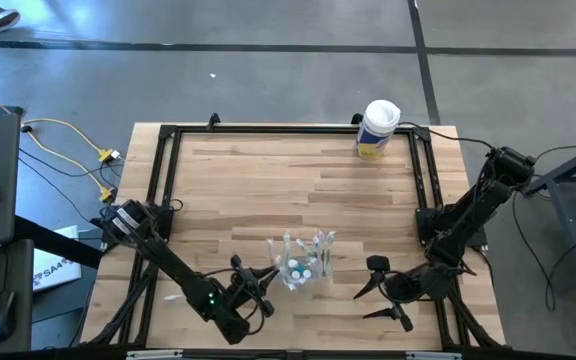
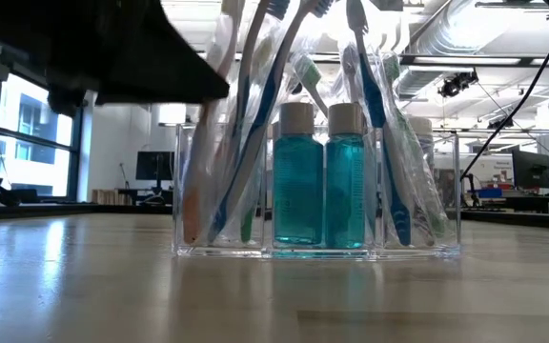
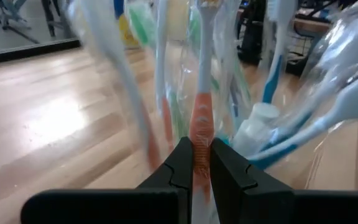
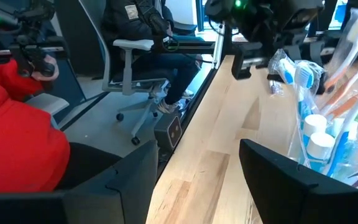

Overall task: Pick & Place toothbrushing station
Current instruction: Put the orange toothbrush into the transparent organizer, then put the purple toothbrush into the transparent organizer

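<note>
The station (image 1: 303, 262) stands upright on the table (image 1: 268, 180) in its near half, between the two arms. The left gripper (image 3: 201, 163) is at the station's left side, its jaws clamped on an orange-handled brush (image 3: 201, 134), probably to secure a hold point. The right gripper (image 1: 380, 290) waits just right of the station, jaws apart and empty, likely kept clear. A white canister (image 1: 377, 128) stands at the far edge, well apart
</note>
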